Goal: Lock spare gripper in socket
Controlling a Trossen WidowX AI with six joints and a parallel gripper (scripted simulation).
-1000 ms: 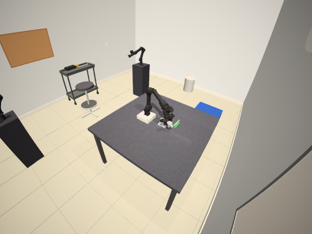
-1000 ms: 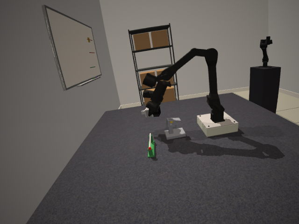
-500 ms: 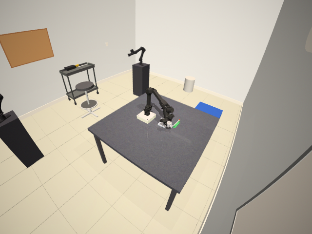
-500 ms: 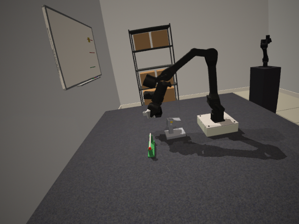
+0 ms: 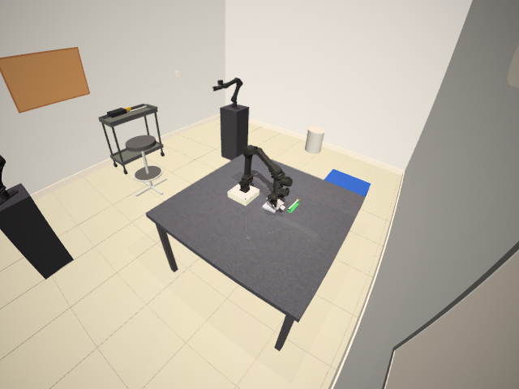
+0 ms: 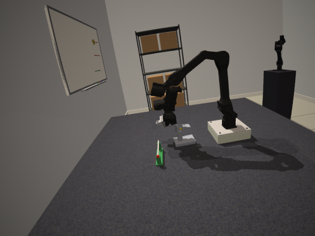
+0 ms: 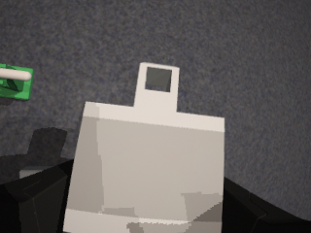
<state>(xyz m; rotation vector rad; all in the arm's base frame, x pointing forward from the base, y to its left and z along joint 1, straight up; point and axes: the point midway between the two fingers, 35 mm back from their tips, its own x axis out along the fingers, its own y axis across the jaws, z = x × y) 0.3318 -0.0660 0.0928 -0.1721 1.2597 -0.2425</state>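
Note:
My gripper is shut on the white spare gripper, above the table. In the wrist view its block lies between the dark fingers, and its narrow spigot with a square hole points up the picture. The grey mount stands just beside and below the held piece in the exterior view; a yellow mark shows on its upright. No pin shows in its socket, but the inside is hard to see. The pale lock pin, with a red end, lies along the green rack.
The arm's white base block stands on the dark table, on the other side of the mount from the rack. A second arm stands on a black pedestal beyond the table.

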